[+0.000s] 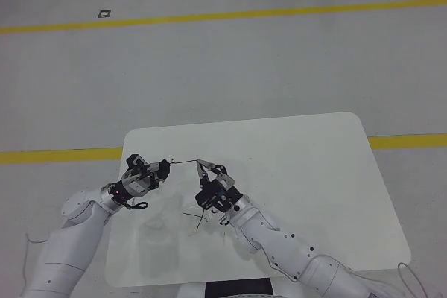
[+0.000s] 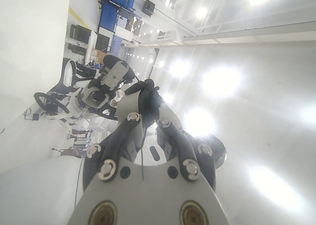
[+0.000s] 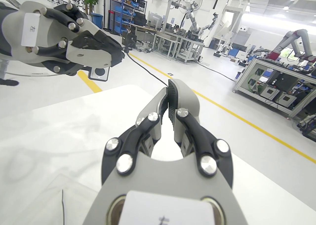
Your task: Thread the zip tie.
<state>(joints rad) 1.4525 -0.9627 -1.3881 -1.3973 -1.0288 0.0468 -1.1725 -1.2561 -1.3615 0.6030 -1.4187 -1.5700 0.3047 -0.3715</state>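
The zip tie [image 3: 145, 69] is held up in the air above the table [image 3: 49, 124]. One end is pinched tight in the shut fingers of the left gripper [image 3: 118, 54], and the other end is pinched tight in the shut fingers of the right gripper [image 3: 168, 90]. Its long line is stretched almost straight from one gripper to the other over the table's far half, so both are touching it and neither is nearer. It is judged that one end must next be let go and turned back toward the other end.
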